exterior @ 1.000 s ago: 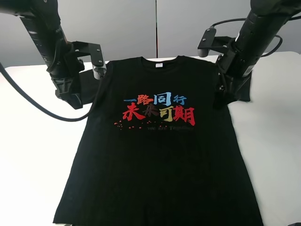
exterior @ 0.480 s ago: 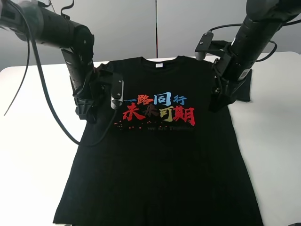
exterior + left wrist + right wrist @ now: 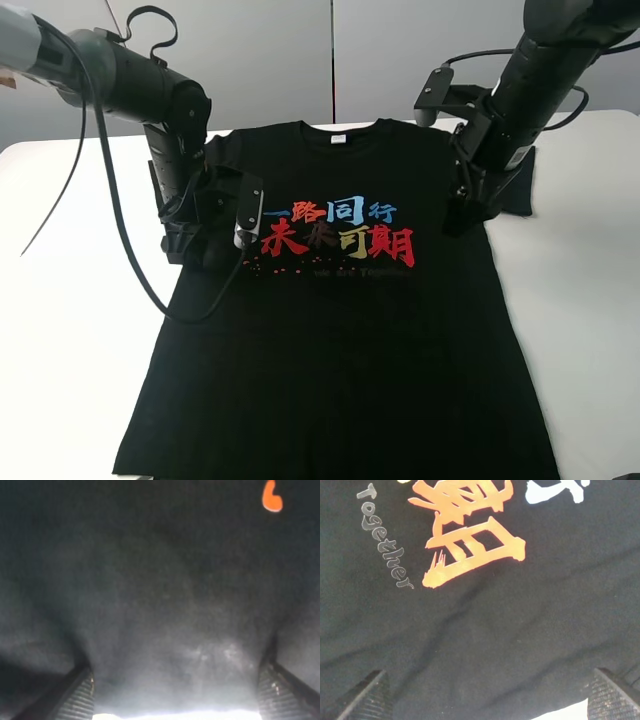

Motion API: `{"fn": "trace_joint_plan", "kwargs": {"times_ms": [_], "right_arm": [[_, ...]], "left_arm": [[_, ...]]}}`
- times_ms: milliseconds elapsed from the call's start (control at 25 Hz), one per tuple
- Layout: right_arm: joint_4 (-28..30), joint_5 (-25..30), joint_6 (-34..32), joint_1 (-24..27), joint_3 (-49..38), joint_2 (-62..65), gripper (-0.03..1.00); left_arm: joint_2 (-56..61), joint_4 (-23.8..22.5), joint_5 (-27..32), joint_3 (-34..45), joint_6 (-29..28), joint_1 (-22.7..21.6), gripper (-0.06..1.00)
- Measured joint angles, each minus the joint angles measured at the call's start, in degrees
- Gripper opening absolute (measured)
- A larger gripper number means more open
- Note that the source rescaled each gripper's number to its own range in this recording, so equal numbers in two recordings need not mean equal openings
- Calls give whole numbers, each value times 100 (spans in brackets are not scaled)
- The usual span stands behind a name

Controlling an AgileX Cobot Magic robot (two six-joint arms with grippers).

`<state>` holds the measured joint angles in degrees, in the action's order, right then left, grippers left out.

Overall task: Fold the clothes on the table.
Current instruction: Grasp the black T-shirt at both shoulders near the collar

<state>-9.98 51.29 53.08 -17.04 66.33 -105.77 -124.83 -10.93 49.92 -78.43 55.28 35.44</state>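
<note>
The black T-shirt (image 3: 340, 330) lies flat, face up, on the white table (image 3: 70, 300), its red, blue and yellow print (image 3: 335, 232) and white neck label (image 3: 340, 139) showing. My left gripper (image 3: 205, 252) is low over the shirt's left chest, where the left sleeve is mostly hidden behind the arm. In the left wrist view its fingertips (image 3: 77, 696) stand wide apart over black cloth (image 3: 165, 595). My right gripper (image 3: 461, 215) is at the shirt's right edge beside the right sleeve (image 3: 515, 190). It (image 3: 490, 695) is open over the cloth near the print (image 3: 470, 535).
Grey wall panels (image 3: 330, 60) stand behind the table. Black cables (image 3: 110, 230) hang from the left arm over the table's left side. Bare white table (image 3: 580, 300) lies on both sides of the shirt.
My left arm swung inward from the left sleeve onto the shirt's left chest, and the sleeve now lies mostly hidden behind the arm. My right gripper shifted slightly inward along the right edge.
</note>
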Motion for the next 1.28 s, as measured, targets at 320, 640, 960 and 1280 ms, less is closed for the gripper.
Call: {"fn": "trace_joint_plan", "kwargs": {"times_ms": [320, 640, 960, 1280], "right_arm": [[0, -11, 0, 0, 0, 0, 84], [0, -11, 0, 0, 0, 0, 84], [222, -11, 9, 0, 0, 0, 84], [798, -11, 450, 0, -34, -610, 83]], "left_arm": [[-34, 11, 25, -18, 11, 0, 89], [-42, 19, 143, -32, 11, 0, 46], [-47, 19, 217, -47, 11, 0, 56], [-47, 19, 221, -47, 11, 0, 56]]}}
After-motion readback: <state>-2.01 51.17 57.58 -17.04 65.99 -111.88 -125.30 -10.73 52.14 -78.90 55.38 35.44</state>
